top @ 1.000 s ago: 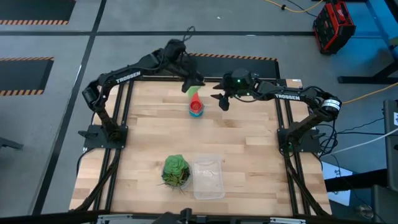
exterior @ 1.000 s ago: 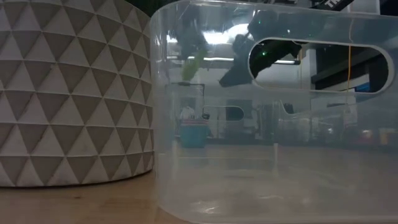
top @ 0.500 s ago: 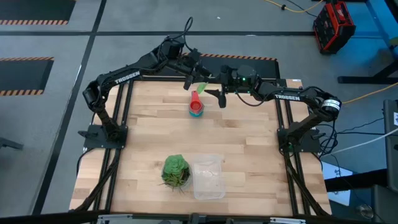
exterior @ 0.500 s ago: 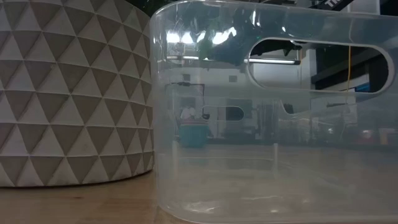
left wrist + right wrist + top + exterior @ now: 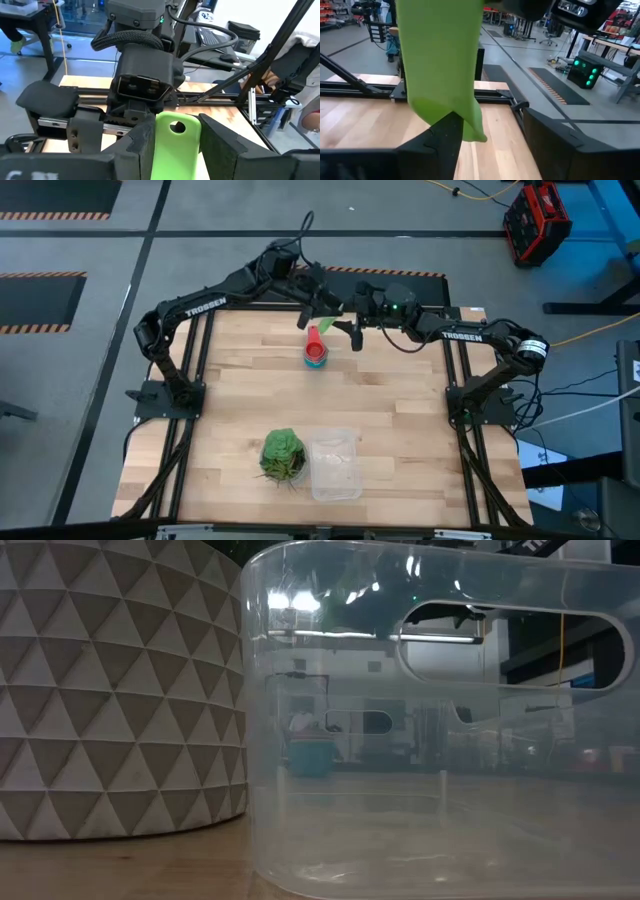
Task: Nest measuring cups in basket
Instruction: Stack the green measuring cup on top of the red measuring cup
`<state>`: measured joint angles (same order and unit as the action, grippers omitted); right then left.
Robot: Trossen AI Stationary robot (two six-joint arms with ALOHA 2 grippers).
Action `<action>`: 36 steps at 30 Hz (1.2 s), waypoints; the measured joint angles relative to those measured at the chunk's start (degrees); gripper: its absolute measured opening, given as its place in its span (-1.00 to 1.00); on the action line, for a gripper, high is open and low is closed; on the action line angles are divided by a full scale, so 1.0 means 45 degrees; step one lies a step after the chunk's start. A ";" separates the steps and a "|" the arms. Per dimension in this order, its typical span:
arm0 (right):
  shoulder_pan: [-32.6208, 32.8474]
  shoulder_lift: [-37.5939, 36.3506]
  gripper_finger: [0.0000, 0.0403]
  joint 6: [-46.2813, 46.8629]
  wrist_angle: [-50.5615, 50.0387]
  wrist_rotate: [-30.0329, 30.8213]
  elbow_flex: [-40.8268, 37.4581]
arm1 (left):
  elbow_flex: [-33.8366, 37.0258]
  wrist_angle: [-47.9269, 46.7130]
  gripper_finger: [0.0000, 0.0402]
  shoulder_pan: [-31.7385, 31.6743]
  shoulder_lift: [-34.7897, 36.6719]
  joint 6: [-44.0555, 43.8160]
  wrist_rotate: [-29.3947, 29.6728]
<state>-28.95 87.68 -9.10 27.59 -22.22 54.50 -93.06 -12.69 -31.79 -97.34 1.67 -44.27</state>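
My left gripper (image 5: 322, 308) is in the air over the table's far edge, shut on a green measuring cup (image 5: 326, 319). Facing it from the right is my right gripper (image 5: 348, 332), open. The cup's green plastic (image 5: 440, 65) hangs close in front of it, its lower end beside one finger (image 5: 445, 142); whether they touch cannot be told. Below them a nested stack of blue and red cups (image 5: 316, 356) stands on the table, also seen in the low view (image 5: 311, 753). The clear basket (image 5: 335, 465) stands at the near edge. My left gripper pinches the green cup's flat handle (image 5: 176, 145) between its two fingers (image 5: 142, 145), short of the free end with the hanging hole (image 5: 177, 128), which sticks out beyond the fingertips toward my right gripper. The cup is lifted clear of the table and the stack.
A green leafy ball (image 5: 283, 452) in a white pot with a triangle pattern (image 5: 110, 690) stands just left of the basket (image 5: 430, 740). Bare wood lies between the stack and the basket. Black frame rails run along the table's edges.
Both grippers have risen. My left gripper has carried the green cup up and toward the table's right, away from the stack. My right gripper has tipped its fingers up toward level and drawn nearer the cup.
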 joint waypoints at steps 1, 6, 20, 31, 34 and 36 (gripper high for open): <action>0.0000 0.0000 0.02 0.0000 0.0000 -0.0022 0.0000 | 0.0000 0.0005 -0.37 0.0005 0.0000 0.0005 0.0030; 0.0000 0.0000 -0.24 -0.0039 -0.0001 -0.0093 0.0000 | 0.0000 0.0024 -0.37 -0.0010 0.0000 0.0006 0.0125; 0.0010 0.0000 -0.94 -0.0544 -0.0068 -0.0132 -0.0005 | 0.0000 0.0014 -0.37 -0.0029 0.0000 -0.0146 0.0432; 0.0001 0.0000 -0.93 -0.0420 -0.0176 -0.0061 -0.0005 | 0.0000 -0.0025 -0.35 -0.0015 0.0005 -0.0338 0.0988; -0.0019 0.0000 -0.93 -0.0357 -0.0506 0.0026 -0.0005 | 0.0000 -0.0071 -0.34 0.0004 0.0005 -0.0875 0.1914; -0.0024 0.0000 -0.93 -0.0345 -0.0767 0.0030 -0.0005 | 0.0013 -0.0116 -0.34 0.0010 0.0005 -0.0962 0.2305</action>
<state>-29.06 87.68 -10.66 24.14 -22.08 54.48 -93.00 -13.21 -31.75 -97.32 -2.66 -33.90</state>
